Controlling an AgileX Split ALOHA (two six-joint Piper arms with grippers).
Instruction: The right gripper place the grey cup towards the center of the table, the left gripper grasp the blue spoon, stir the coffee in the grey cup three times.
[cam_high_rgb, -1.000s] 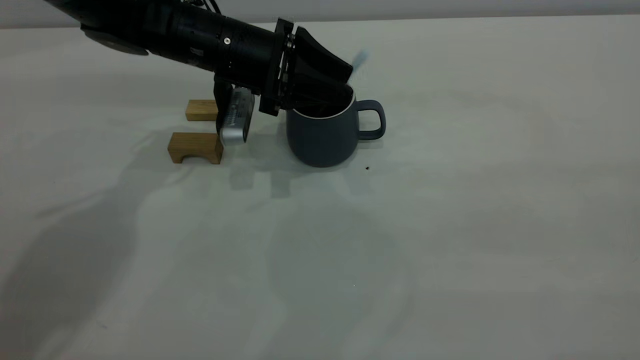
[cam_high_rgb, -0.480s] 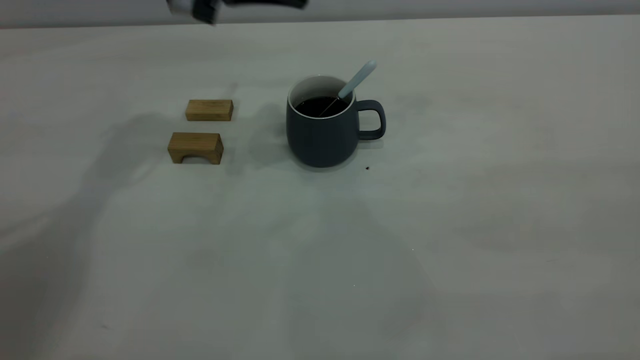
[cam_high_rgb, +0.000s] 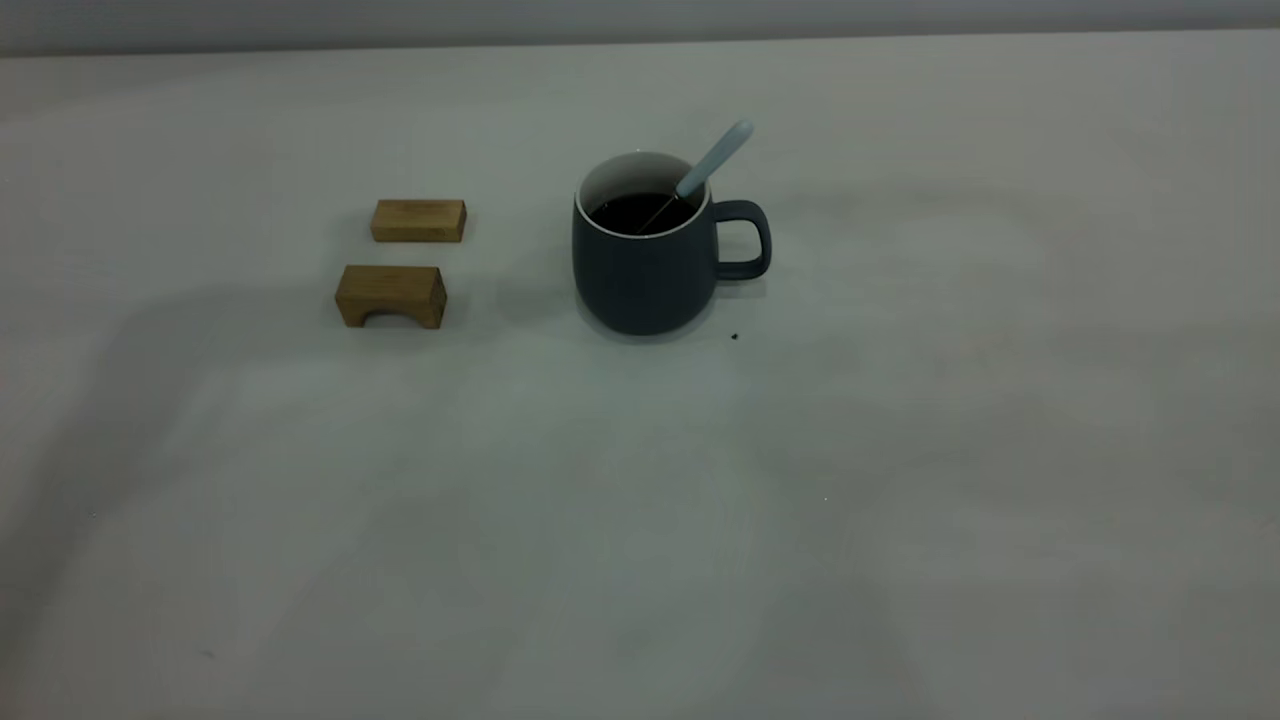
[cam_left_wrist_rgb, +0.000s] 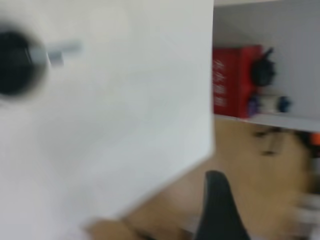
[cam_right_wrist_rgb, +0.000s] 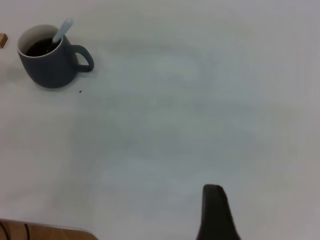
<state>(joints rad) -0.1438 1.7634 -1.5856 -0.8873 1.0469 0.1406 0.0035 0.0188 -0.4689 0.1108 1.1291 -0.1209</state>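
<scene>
Your left gripper (cam_left_wrist_rgb: 218, 202) is showing only one dark tip in its wrist view, hanging past the table's edge with nothing in it. You cannot tell whether it is spread or closed. The same goes for your right gripper (cam_right_wrist_rgb: 215, 210), which is hovering well apart from the grey cup (cam_high_rgb: 645, 270) and carrying nothing. Neither arm is appearing in the exterior view. The blue spoon (cam_high_rgb: 712, 160) is leaning free in the cup, its bowl dipping into the dark coffee (cam_high_rgb: 630, 212) and its pale handle resting on the rim and pointing toward about 1 o'clock. That suggests the rim, not a grip, is propping it up. The cup is standing upright on the table (cam_high_rgb: 640, 520), a little toward 12 o'clock of the middle. Its loop handle is facing 3 o'clock, the side the right arm would most likely be reaching from. Judging by this layout, the stirring is looking finished. Two wooden blocks (cam_high_rgb: 418, 220) are sitting at 9 o'clock of the cup, well apart from it, and a tiny dark speck (cam_high_rgb: 735, 337) is lying at 4 o'clock of its base. The cup and spoon are carrying no brand. A red box (cam_left_wrist_rgb: 235, 80) beyond the table is bearing pale characters, too blurred to read.
</scene>
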